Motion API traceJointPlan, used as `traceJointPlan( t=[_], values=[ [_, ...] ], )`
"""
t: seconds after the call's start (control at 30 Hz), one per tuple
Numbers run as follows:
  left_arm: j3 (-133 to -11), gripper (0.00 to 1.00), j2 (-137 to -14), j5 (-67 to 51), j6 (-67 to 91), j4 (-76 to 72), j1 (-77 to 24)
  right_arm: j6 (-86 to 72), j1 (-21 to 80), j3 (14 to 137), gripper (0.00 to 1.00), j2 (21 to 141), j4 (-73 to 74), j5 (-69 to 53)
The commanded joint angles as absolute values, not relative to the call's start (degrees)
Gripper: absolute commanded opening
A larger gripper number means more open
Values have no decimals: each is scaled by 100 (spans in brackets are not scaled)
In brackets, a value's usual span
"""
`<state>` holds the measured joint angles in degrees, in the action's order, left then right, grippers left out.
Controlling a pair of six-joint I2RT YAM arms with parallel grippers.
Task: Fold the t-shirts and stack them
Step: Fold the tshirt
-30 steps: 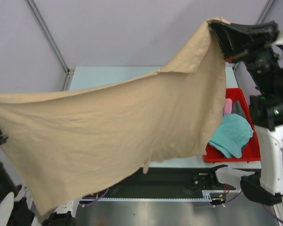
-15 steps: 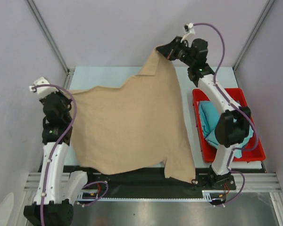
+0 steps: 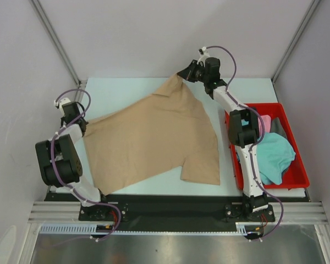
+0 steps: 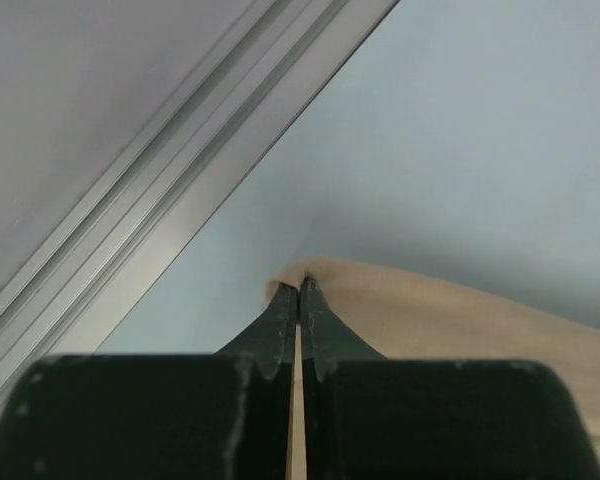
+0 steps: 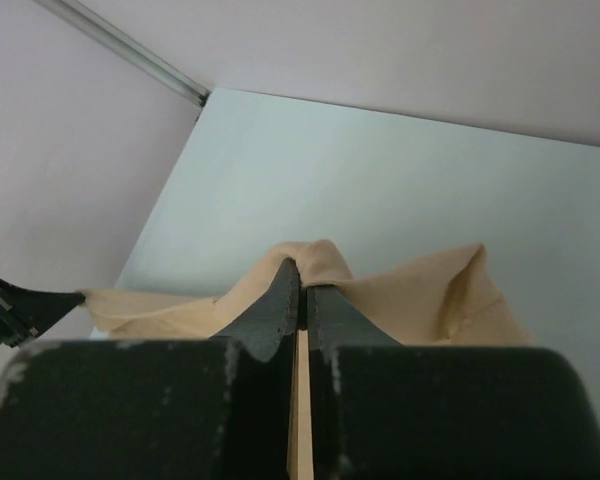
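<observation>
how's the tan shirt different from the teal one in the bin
The tan cloth t-shirt is spread out over the pale table; the teal cloth t-shirt sits bunched in the red plastic bin. The tan one is pinched at two edges by the shut left gripper and right gripper; nothing holds the teal one. The tan one shows far more area. Both are plain soft cloth, neither neatly folded.
</observation>
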<state>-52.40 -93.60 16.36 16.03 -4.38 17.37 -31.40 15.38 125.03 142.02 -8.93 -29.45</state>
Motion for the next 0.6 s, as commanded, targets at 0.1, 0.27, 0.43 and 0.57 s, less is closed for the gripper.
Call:
traceJointPlan(
  t=[0.1,0.27,0.43,0.57],
  values=[
    [-5986,0,-9650,993,1793,-449,1802,-3059,1389,13060,0,14151,-774,-3023],
    [-5994,0,-9554,932,1968,217,1837,-3015,1354,12868,0,13861,-177,-3103],
    [-5994,0,-9404,887,1890,825,1846,-2989,1354,12245,0,13255,561,-2971],
    [-5863,0,-9203,844,1854,1221,1854,-2979,1310,11454,0,12474,738,-2690]
  ],
)
